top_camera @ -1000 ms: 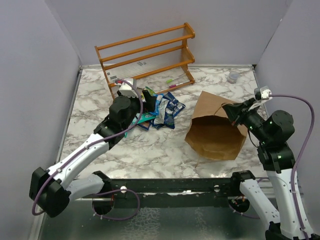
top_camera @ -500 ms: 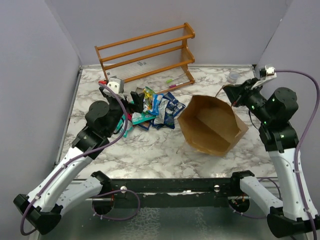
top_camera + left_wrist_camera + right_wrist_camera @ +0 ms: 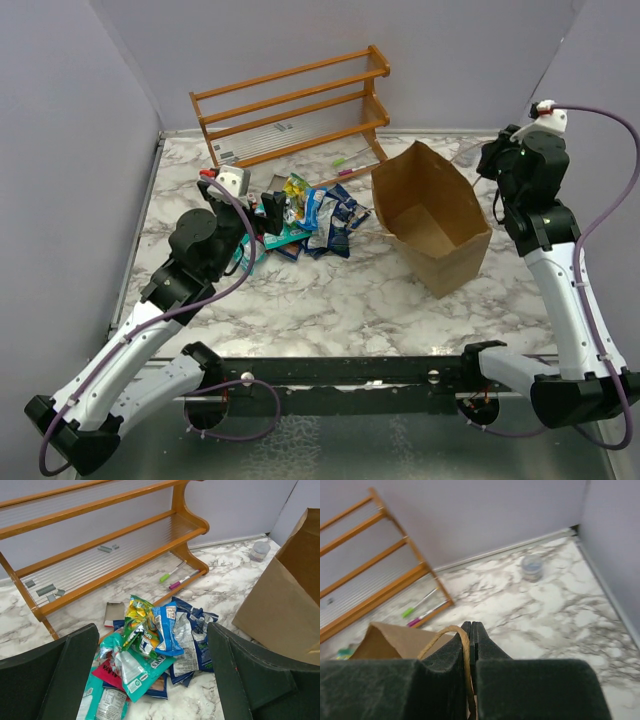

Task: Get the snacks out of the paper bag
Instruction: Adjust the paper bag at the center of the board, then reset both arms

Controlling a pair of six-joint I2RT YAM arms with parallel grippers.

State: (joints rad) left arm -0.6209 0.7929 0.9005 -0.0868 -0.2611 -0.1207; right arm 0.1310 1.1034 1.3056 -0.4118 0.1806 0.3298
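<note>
A: Right gripper [image 3: 470, 630]?
B: Fingers pressed together. Handle [image 3: 445, 634] of the paper bag [image 3: 430, 215] apparently pinched between them; contact point partly hidden.

A: Bag position?
B: Standing on the marble table [image 3: 300, 300], right of centre, mouth open upward, leaning a little.

A: Left gripper [image 3: 152, 630]?
B: Fingers spread wide, holding nothing, poised over the snacks [image 3: 315, 222].

A: Snacks?
B: Heaped on the table left of the bag, not touching it, just in front of the wooden rack [image 3: 290, 105]. Blue-and-white, teal, one yellow-green, one red.

A: Other items?
B: Green marker [image 3: 172, 572] and pink marker [image 3: 184, 579] by the rack's foot. Small jar [image 3: 532, 567] near the far wall.
</note>
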